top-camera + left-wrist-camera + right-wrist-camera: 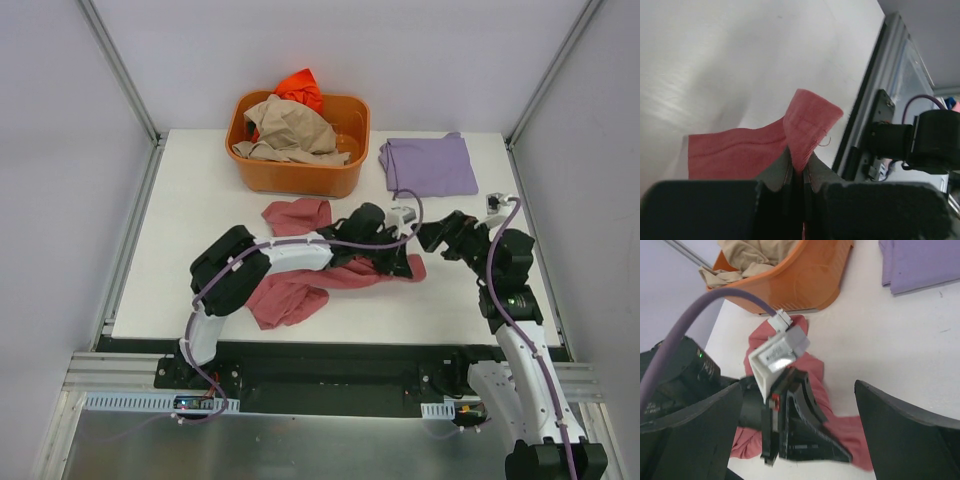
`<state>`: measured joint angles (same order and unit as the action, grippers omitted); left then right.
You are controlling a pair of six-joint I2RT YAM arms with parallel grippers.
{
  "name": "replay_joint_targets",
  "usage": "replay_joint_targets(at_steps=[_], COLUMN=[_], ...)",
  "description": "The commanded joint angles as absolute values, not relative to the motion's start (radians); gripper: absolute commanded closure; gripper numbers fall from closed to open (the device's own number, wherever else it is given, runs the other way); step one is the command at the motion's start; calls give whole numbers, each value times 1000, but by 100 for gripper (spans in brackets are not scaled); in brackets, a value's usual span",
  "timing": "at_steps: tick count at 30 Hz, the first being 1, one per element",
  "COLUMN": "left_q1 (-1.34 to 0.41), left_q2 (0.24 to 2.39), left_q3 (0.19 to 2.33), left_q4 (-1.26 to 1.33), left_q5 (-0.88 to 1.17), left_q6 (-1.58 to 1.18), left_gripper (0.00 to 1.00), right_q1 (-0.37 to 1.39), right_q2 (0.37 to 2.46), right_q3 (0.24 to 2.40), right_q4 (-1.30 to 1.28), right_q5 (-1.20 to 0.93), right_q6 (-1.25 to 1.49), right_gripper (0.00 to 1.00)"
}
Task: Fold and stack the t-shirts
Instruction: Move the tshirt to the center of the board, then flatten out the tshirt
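Seeing my left gripper [797,172] clenched on a hem fold of the dusty rose-red cloth t-shirt [740,155]. Cloth pokes out just past the jaws, w/ the rest trailing off to one side on the white table [715,60]. Right gripper [797,387] is spread wide, nothing btwn its jaws, facing the left one. Folded lavender purple t-shirt [428,165] lies flat beyond the right jaws, near the rigid orange plastic tub [300,178].

The tub [300,180] sits at the counter [190,220] rear, shirts [290,132] piled in it. The folded shirt [428,165] lies to its right; the crumpled shirt [285,298] lies in front.
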<state>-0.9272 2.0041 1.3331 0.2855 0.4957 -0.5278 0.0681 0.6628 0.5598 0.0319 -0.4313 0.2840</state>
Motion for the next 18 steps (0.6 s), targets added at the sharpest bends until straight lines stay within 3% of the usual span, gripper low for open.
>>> replay_joint_targets(at_steps=[1,2,6,8,15,18], left_q1=[-988,-994,-992,-985,-873,-824], left_q2=[2037,2040,1996,1944,1570,1348], left_q3=[1434,1445,1497,1483,1165,976], left_q4=[428,422,286,192,35,-76], left_q5=[652,640,508,390,42,-205], left_q6=[-586,-574,-493,-427,-416,-477], left_gripper=[99,94,23,1,1,1], right_q1=[74,72,71,72,71,72], right_q2=[609,592,554,546,589,647], right_q3=[600,597,586,591,600,618], right_q4=[-30,-43,-70,-92,-112,-107], right_q5=[-344,-319,-229,-201,-176,-256], right_q6=[230,224,215,207,178,129], right_gripper=[4,5,4,4,4,4])
